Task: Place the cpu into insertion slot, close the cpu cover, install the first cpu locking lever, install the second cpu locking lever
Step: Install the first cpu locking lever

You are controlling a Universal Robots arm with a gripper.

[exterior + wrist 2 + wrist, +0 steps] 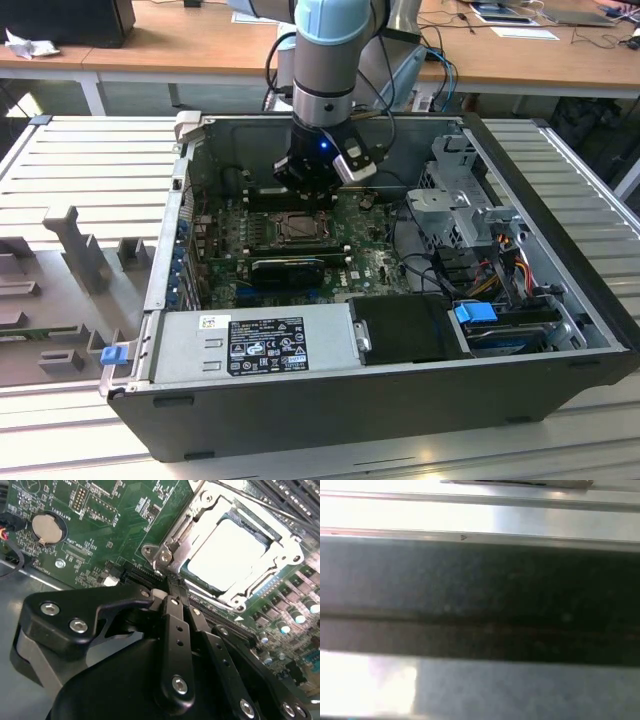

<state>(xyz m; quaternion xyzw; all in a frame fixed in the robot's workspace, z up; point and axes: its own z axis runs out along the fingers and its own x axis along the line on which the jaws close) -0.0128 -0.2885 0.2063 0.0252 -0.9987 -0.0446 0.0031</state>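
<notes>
Exterior view, operator: you see the arm (325,60) reaching down into the open computer case (560,290), its claw (312,178) hanging just above the green circuit board (370,262). The insertion slot (298,228) lies at 6 o'clock from the claw, close beneath it, with its silvery frame around a dark square. At 6 o'clock from the slot, near the case's front wall, sits the grey power-supply box (255,345), and a blue clip (476,312) shows at 3 o'clock from that box. The case rests on a ribbed metal table (90,170).

In the second wrist view you look past the claw (176,592), whose two black fingers (175,630) lie close together with nothing between them, tips near the corner of the insertion slot (167,555). The cpu (227,550) sits in the slot, its bright metal top showing through the window of the cpu cover (280,555), which lies flat over it. A round coin battery (48,528) sits on the board at 9 o'clock from the slot, well apart.
</notes>
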